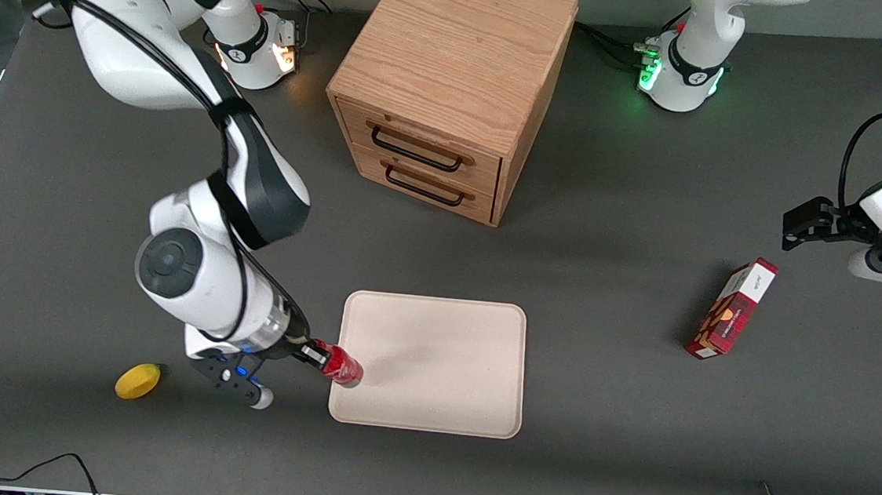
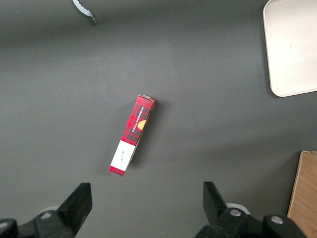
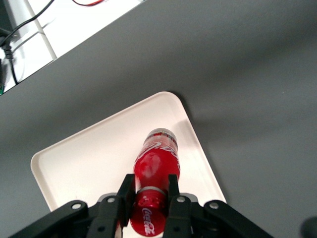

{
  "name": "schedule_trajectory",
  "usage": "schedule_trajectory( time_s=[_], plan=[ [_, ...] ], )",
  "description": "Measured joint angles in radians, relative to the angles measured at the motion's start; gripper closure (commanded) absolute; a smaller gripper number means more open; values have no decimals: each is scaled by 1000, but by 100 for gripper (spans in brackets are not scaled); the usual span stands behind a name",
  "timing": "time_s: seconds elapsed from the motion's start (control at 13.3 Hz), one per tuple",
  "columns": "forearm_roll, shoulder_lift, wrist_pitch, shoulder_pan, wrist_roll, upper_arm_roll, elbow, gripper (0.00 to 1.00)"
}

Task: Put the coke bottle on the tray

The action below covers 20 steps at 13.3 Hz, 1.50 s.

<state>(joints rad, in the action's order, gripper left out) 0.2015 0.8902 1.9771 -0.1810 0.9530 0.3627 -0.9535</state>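
The coke bottle [image 1: 342, 366] is small and red with a red cap and a silvery base. My right gripper [image 1: 314, 354] is shut on its neck just below the cap and holds it tilted over the tray's edge nearest the working arm. The tray [image 1: 448, 358] is a large flat cream rectangle with rounded corners. In the right wrist view the bottle [image 3: 156, 163] hangs between my gripper [image 3: 150, 191] fingers with its base pointing at the tray [image 3: 89, 158] below. I cannot tell whether the base touches the tray.
A wooden two-drawer cabinet [image 1: 454, 75] stands farther from the front camera than the tray. A red-and-white carton [image 1: 730, 308] lies toward the parked arm's end, also in the left wrist view [image 2: 132, 135]. A yellow lemon-like object [image 1: 138, 381] lies beside the working arm.
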Motion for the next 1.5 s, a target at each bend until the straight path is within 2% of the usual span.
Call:
schedule_trajectory(
  time_s=[0.53, 0.6, 0.67, 0.75, 1.12, 1.35, 1.5],
  plan=[
    [82, 47, 30, -19, 59, 4, -5, 100],
    [84, 52, 37, -19, 60, 4, -10, 75],
    [86, 54, 48, -19, 60, 4, -13, 22],
    [86, 54, 50, -19, 60, 5, -13, 0],
    [103, 29, 31, -14, 50, 10, 0, 0],
    [114, -115, -194, 11, -47, 63, 17, 0],
    [112, -285, -369, 83, -128, 123, -14, 0]
  ],
)
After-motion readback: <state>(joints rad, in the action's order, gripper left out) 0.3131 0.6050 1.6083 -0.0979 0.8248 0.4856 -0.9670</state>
